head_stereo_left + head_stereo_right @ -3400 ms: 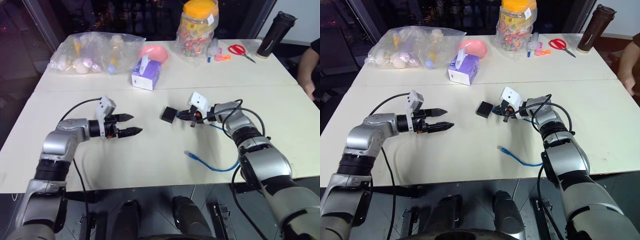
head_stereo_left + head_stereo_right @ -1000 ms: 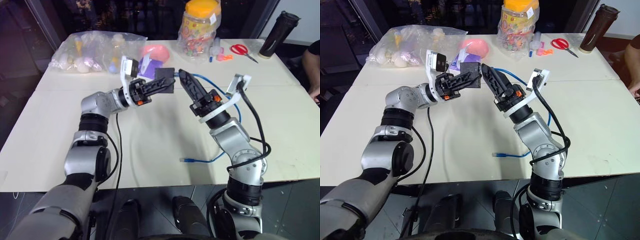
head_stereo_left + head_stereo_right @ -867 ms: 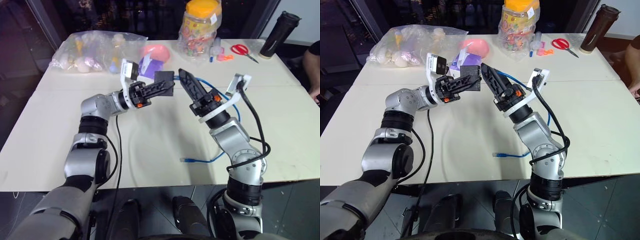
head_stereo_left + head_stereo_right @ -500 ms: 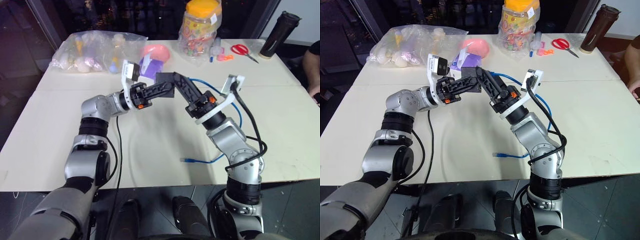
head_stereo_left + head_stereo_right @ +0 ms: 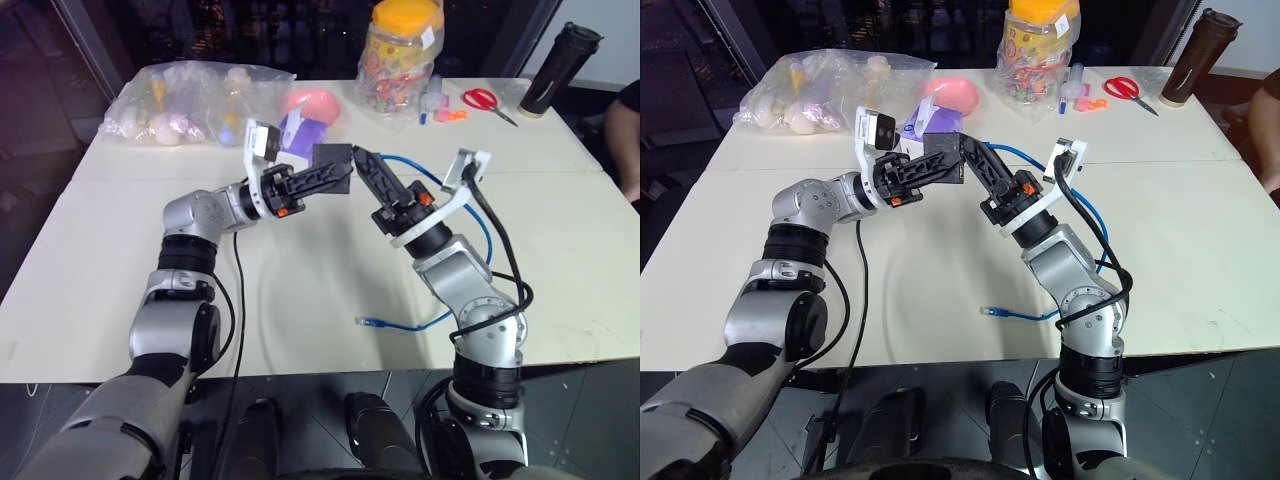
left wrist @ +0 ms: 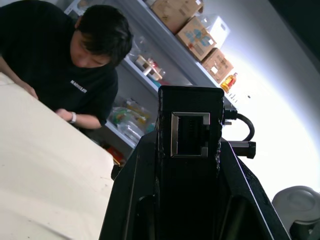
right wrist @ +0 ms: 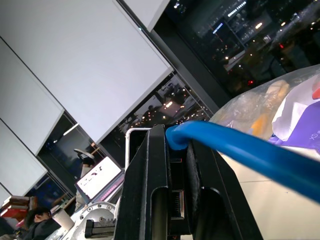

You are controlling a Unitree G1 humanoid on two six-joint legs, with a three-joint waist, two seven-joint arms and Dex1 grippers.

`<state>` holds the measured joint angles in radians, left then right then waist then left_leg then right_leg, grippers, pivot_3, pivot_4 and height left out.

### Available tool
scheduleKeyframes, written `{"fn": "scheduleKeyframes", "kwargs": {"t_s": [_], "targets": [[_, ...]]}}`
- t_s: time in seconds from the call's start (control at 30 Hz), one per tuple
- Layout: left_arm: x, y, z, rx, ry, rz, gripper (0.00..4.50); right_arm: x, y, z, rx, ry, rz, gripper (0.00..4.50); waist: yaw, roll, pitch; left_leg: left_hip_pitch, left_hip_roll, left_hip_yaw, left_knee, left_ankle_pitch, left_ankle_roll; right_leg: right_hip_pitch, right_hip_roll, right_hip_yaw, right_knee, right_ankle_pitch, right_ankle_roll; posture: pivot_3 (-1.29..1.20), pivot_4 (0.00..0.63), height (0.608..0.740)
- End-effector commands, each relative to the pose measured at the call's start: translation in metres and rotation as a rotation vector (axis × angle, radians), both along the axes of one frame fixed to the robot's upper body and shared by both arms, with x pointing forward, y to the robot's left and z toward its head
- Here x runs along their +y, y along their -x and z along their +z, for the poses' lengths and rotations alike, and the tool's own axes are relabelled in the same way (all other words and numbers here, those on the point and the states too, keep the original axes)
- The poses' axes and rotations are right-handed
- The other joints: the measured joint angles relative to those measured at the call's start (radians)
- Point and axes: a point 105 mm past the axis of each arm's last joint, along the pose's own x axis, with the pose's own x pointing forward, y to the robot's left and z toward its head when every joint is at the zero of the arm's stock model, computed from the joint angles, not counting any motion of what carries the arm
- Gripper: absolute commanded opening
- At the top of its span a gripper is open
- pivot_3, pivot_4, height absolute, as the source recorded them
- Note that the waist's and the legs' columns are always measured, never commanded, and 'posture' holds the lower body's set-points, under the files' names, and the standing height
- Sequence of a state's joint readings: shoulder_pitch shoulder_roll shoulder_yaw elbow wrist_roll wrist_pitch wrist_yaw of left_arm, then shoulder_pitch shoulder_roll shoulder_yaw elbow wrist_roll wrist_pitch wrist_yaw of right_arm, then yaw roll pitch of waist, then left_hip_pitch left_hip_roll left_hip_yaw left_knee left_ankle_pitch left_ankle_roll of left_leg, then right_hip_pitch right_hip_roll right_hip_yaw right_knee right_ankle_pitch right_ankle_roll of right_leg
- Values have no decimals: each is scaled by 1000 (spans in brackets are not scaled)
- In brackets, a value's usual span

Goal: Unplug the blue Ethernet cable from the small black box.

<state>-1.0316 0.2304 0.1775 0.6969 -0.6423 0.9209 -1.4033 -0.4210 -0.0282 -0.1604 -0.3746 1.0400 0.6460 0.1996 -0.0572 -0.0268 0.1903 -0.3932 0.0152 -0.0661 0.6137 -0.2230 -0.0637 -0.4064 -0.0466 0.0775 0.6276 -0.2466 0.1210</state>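
Two grippers meet up in the air, above the middle of the table (image 5: 300, 300), a bit over the center of the head view. My left gripper (image 5: 335, 178) is clenched on the box (image 5: 331, 158), so the box cannot slip when I tug. In my left wrist view the box (image 6: 190, 132) sits between my fingers (image 6: 131, 200) with an empty port facing the camera. My right gripper (image 5: 362, 165) is pinched on the cable (image 5: 425, 178) right by the box, because I think that is the best spot to pull the plug out. My right wrist view shows the blue cord (image 7: 235, 150) squeezed between my fingers (image 7: 150, 185). The rest of the cable loops down behind my right arm, and its free plug (image 5: 368, 322) lies on the table, lower center. I cannot tell if the plug is out yet.
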Motion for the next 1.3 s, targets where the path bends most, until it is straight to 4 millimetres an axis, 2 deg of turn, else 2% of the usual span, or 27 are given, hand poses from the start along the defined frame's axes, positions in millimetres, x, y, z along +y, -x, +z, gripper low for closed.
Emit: {"fn": "scheduleKeyframes", "kwargs": {"t_s": [0.03,0.2,0.3,0.4,0.57,0.73,0.87,1.03,1.3], "targets": [[18,-10,15,-69,8,105,557,-23,-6,12,-32,-20,-95,59,-1,0,0,0,0,0,0,0,0,0,0,0,0,0,0,0,150,739],[37,-25,15,-69,-16,233,557,-56,-13,14,-27,-31,-202,59,1,0,0,0,0,0,0,0,0,0,0,0,-1,0,0,0,150,739],[44,-40,1,-125,-114,399,557,-79,-16,6,-4,30,-268,59,11,0,0,0,0,1,-1,0,0,0,0,0,-2,0,0,0,150,739],[30,-48,-12,-291,-243,540,557,-103,-31,-15,104,113,-388,59,19,0,0,-1,0,1,-1,0,0,0,0,0,-4,0,0,0,150,739],[1,-40,-21,-479,-274,630,557,-142,-62,-54,318,275,-555,59,30,0,0,-5,0,3,0,0,0,0,-1,1,-10,1,0,0,150,739],[-25,-34,-42,-579,-306,710,557,-160,-85,-78,426,369,-603,59,38,1,0,-5,0,4,-1,0,1,-2,0,3,-9,1,0,0,150,739],[-36,-34,-54,-597,-322,722,557,-164,-92,-86,451,393,-600,1739,38,1,0,-5,0,4,0,0,1,-2,0,3,-10,1,0,0,150,739],[-51,-41,-85,-630,-430,732,557,-160,-90,-102,494,445,-560,4360,41,1,0,-6,0,5,0,-1,1,-2,0,3,-10,1,0,0,150,739],[-60,-48,-101,-588,-466,726,557,-140,-58,-97,425,475,-526,4443,41,1,-1,-9,0,3,0,-2,3,-3,0,2,-12,1,1,0,150,739]]}}
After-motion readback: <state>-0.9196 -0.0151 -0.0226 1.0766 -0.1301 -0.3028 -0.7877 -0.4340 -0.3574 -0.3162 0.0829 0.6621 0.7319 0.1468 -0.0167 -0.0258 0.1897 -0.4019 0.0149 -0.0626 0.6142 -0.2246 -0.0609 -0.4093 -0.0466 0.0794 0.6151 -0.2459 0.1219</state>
